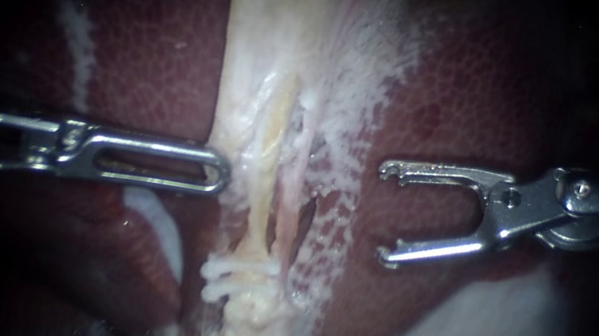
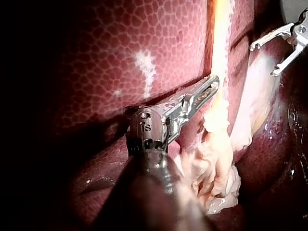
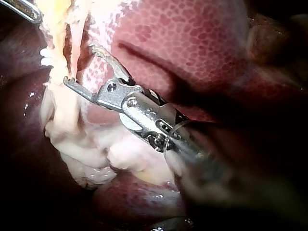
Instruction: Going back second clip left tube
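Two pale tubes run down the middle of the endoscope view: the thicker, yellowish left tube (image 1: 270, 146) and a thin pinkish right tube (image 1: 301, 164). White clips (image 1: 239, 277) cross the left tube low down, also seen as white clips (image 3: 45, 58) in the right wrist view. My right instrument (image 1: 388, 212) hangs over the liver right of the tubes. Its hooked jaws are wide open with nothing between them (image 3: 78, 63) (image 2: 263, 60). My left instrument (image 1: 220, 175) lies level, jaws together, its tip against the pale tissue's left edge (image 2: 211, 86).
Dark red liver (image 1: 492, 103) lies on both sides of the tubes. A wide band of pale fatty tissue (image 1: 278, 8) runs upward from them. A dark slit (image 1: 304, 218) opens beside the right tube. A pale patch (image 1: 484, 332) lies under my right instrument.
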`<state>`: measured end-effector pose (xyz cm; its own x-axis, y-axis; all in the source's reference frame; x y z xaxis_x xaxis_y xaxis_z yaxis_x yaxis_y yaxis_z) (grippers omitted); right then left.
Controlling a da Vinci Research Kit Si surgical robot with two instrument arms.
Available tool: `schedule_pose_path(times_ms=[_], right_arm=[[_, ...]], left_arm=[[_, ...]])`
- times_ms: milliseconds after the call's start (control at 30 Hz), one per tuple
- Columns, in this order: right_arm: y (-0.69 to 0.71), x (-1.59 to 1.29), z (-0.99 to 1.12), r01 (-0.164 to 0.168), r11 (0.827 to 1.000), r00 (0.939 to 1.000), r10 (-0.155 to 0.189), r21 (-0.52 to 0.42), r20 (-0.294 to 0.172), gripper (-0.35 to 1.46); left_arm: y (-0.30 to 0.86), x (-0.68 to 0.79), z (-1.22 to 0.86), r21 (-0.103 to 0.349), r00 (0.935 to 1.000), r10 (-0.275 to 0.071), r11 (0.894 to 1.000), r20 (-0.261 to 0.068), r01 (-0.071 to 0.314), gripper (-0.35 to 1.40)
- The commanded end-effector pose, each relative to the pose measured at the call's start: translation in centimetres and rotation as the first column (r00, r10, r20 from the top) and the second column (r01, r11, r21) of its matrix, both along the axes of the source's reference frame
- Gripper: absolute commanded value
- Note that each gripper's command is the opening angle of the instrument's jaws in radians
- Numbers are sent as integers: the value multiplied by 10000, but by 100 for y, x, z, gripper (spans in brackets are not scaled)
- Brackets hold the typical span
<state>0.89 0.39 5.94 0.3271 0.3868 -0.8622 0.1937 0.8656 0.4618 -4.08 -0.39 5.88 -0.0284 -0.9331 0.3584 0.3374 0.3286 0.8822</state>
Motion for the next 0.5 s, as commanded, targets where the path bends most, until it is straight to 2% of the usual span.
schedule_pose_path(times_ms=[33,500], right_arm=[[0,-1,0,1,10000,10000,-1,-1,-1,60],[0,-1,-1,4,10000,10000,-4,1,-3,60]], left_arm=[[-1,-1,1,3,10000,11,10000,-21,-11,-35],[-2,-3,0,21,10000,62,10000,-54,-62,-35]])
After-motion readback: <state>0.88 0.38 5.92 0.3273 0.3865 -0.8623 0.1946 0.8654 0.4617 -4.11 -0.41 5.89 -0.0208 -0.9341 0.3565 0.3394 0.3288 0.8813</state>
